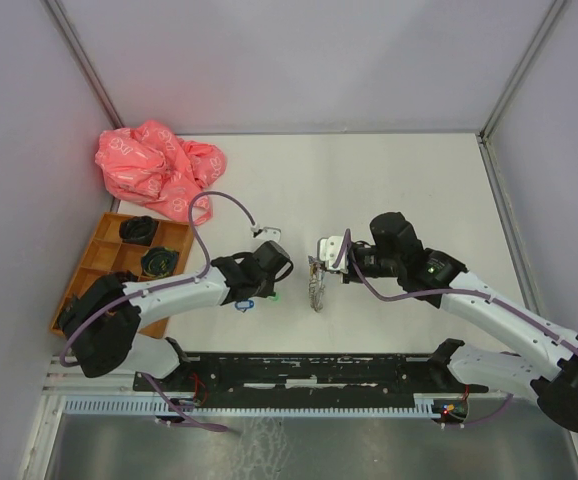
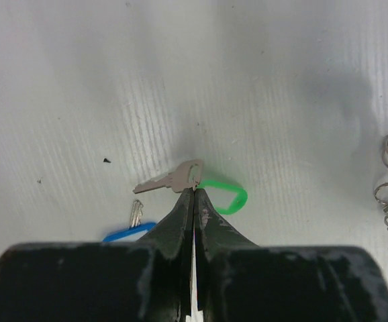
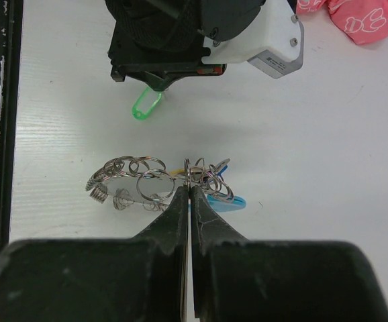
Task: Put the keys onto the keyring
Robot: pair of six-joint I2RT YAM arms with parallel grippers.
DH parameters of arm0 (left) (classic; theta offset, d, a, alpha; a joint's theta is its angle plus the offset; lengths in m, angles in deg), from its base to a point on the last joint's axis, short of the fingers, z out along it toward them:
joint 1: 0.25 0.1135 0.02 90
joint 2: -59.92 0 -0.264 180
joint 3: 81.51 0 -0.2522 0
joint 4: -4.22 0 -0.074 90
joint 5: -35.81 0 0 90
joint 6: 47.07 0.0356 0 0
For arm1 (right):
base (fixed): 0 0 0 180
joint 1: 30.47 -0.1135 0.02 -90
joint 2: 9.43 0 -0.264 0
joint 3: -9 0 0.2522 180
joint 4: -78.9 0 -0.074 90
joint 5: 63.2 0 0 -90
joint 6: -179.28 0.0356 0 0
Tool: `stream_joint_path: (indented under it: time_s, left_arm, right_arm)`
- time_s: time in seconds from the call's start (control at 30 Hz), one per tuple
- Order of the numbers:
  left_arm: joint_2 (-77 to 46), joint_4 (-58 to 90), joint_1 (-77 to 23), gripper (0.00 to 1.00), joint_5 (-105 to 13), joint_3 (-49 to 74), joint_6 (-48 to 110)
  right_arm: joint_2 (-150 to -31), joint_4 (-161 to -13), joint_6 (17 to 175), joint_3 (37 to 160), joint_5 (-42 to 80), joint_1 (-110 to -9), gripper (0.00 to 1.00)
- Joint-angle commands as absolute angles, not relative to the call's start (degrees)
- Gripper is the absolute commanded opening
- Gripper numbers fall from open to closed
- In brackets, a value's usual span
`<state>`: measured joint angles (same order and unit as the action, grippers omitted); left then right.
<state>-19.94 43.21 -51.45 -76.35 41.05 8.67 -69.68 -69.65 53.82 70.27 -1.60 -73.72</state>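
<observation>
My left gripper is shut on the head of a silver key, where its green tag joins, just above the white table. A second key with a blue tag lies beside the left finger. My right gripper is shut on one ring of the keyring, a chain of metal split rings with a light-blue piece, and holds it on edge. In the top view the keyring hangs between the two grippers, and the green tag lies a short way left of it.
A crumpled pink bag lies at the back left. An orange compartment tray holding dark items stands on the left. A black rail runs along the near table edge. Grey walls enclose the table.
</observation>
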Motion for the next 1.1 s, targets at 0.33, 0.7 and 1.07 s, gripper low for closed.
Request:
stream_joint_path:
  time_s: [0.33, 0.7, 1.07]
  left_arm:
    - [-19.12, 33.68, -51.63, 0.13, -74.02, 47.01, 2.45]
    - [-17.88, 43.29, -51.44, 0.32, -75.01, 41.80, -0.66]
    - [-25.31, 47.86, -51.41, 0.35, -72.02, 34.75, 5.28]
  right_arm:
    - [-68.73, -72.54, 53.34, 71.24, -2.96, -74.08, 0.01]
    - [-67.90, -72.40, 53.60, 71.02, -2.83, -74.33, 0.01]
    - [-67.35, -72.35, 53.51, 70.74, -2.52, -74.62, 0.01]
